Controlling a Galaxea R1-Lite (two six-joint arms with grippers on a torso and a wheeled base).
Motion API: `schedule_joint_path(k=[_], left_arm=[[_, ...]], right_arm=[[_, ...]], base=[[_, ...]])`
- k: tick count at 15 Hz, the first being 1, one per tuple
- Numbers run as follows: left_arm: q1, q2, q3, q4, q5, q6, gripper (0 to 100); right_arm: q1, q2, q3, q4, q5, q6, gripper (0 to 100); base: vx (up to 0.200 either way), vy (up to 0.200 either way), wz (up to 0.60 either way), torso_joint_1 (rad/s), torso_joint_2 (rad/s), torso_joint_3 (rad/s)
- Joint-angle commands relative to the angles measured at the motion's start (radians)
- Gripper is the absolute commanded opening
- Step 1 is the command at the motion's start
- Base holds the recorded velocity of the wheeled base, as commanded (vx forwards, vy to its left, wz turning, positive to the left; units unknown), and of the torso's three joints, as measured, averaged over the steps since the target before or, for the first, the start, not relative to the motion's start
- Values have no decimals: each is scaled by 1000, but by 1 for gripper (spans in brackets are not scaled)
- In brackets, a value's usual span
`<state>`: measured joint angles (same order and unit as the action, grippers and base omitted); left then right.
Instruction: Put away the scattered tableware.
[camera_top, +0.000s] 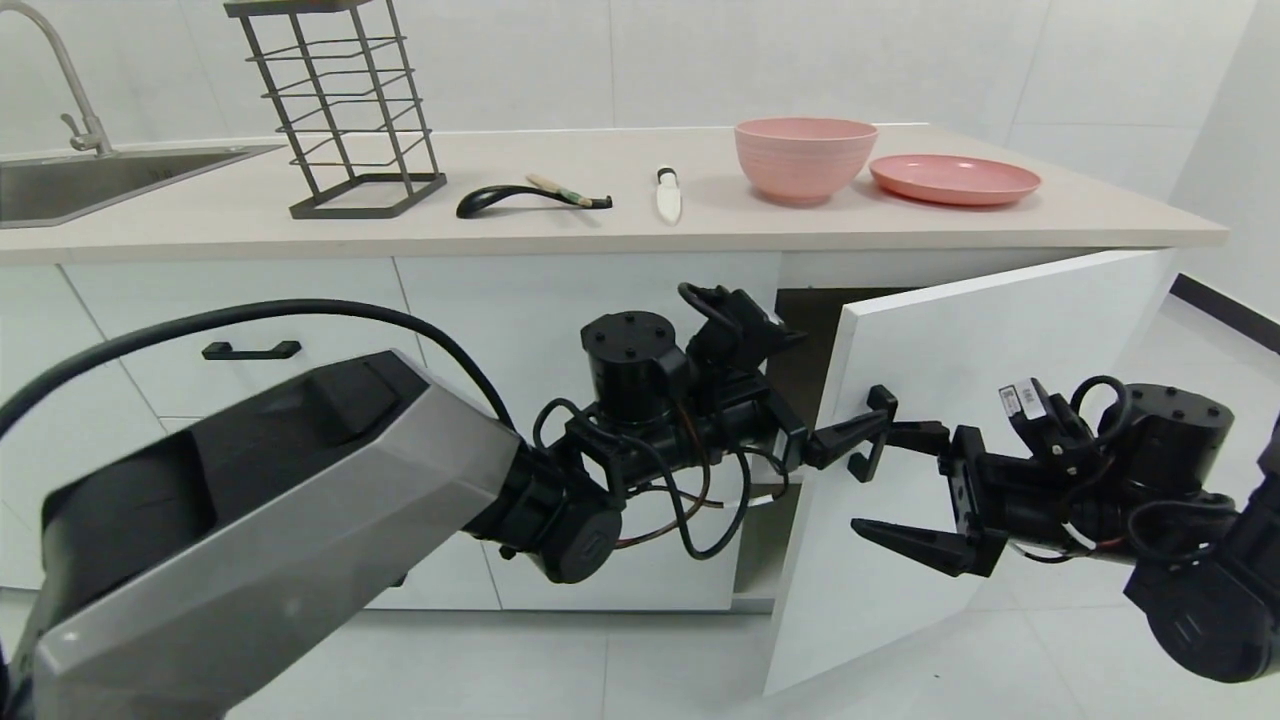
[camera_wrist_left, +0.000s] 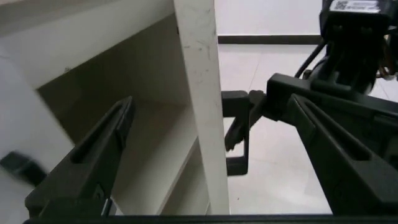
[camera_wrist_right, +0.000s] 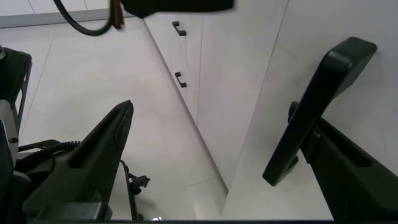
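Observation:
On the countertop (camera_top: 600, 225) lie a black spoon (camera_top: 500, 198), chopsticks (camera_top: 555, 188) and a white utensil (camera_top: 668, 195). A pink bowl (camera_top: 805, 160) and a pink plate (camera_top: 955, 180) stand to their right. Below, the white cabinet door (camera_top: 1000, 330) stands ajar. My left gripper (camera_top: 835, 445) is open and straddles the door's free edge (camera_wrist_left: 199, 93), one finger inside and one outside. My right gripper (camera_top: 890, 490) is open in front of the door. Its upper finger is at the black handle (camera_top: 870, 435), also seen as the handle (camera_wrist_right: 305, 118).
A dark wire rack (camera_top: 345, 110) stands on the counter's left part beside a steel sink (camera_top: 90, 180) with a tap. The cabinet's pale inside (camera_wrist_left: 143, 124) shows behind the door. Closed doors with black handles (camera_top: 250, 350) lie to the left. White floor tiles spread below.

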<state>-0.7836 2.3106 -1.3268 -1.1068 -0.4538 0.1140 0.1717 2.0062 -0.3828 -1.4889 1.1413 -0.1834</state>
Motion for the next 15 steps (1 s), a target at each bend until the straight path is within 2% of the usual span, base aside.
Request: schedule_joint_path(k=[1,4,13,15], left_arm=[[-26,64,-72,5,12,-11,100],[-57,69,-84,-5,4,-11,100],[-77,69,-81,-15,6,-13,100],[-78,69,-80,-16,7,-22,100]], right_arm=[[2,-33,16,-14,21,-10,100],[-34,-4,8,-13,17,-21,100],[-144,94,-34,-14,15,-28,100],[-158,95,-31,-14,15,-28,100]], base=[[0,0,0,0,0,0],[0,0,0,0,0,0],[0,0,0,0,0,0],[0,0,0,0,0,0]])
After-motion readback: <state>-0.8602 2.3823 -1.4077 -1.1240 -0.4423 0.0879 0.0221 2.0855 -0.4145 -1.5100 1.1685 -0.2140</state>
